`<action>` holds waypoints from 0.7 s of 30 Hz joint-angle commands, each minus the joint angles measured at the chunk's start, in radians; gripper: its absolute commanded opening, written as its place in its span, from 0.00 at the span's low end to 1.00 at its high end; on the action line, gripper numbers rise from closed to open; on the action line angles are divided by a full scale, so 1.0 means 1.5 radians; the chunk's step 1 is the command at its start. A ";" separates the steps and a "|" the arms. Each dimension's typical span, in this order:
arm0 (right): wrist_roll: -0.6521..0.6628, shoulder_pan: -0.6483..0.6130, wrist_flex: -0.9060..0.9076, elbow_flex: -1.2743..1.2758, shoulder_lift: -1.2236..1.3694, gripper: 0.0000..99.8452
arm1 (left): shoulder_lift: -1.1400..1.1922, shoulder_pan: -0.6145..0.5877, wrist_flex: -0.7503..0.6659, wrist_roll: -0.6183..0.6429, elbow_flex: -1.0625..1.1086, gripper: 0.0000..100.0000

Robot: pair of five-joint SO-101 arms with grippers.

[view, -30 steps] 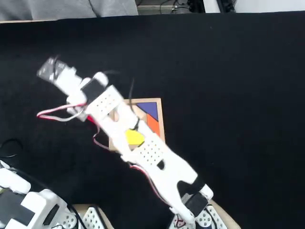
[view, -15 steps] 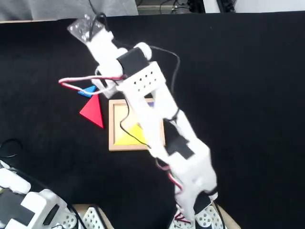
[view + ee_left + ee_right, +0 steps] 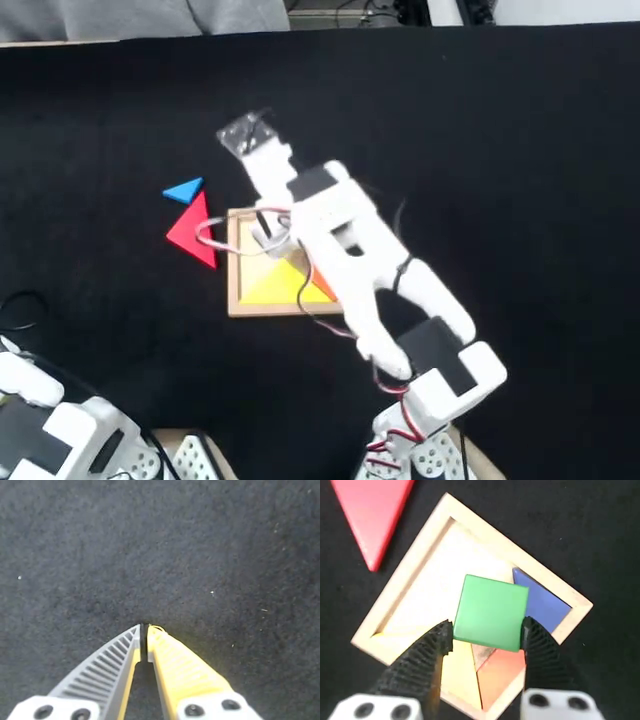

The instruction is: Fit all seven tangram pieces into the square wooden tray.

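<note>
Black cloth (image 3: pixel 520 150) forms the work surface. Right gripper (image 3: pixel 487 626) pinches the green square (image 3: pixel 491 605) over the tray (image 3: pixel 399 575), apparently poised for seating beside the blue piece (image 3: pixel 545 605). A red triangle (image 3: pixel 370 515) waits left of the tray. Left gripper (image 3: pixel 145 630), pressed together, hangs over cloth.

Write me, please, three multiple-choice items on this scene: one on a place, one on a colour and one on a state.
1. Relative to the tray, the red triangle lies: A inside it; B outside it, on the cloth; C leaning on its rim.
2. The square in the right gripper is: A green; B orange; C yellow.
3. The left gripper is: A open; B shut on a piece; C shut and empty.
Answers: B, it lies flat on the cloth beside the tray; A, the right wrist view shows green between the fingers; C, its fingers meet with nothing between them.
</note>
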 commanded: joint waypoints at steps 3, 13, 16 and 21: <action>0.000 0.006 -0.046 0.019 -0.041 0.14 | -0.006 0.018 -0.006 -0.004 0.005 0.04; -0.005 0.009 -0.040 -0.013 0.041 0.18 | -0.006 0.018 -0.006 -0.004 0.005 0.04; -0.005 0.009 -0.026 -0.027 0.054 0.24 | -0.006 0.018 -0.006 -0.004 0.005 0.04; -0.005 0.010 -0.021 -0.034 0.051 0.25 | -0.006 0.018 -0.006 -0.004 0.005 0.04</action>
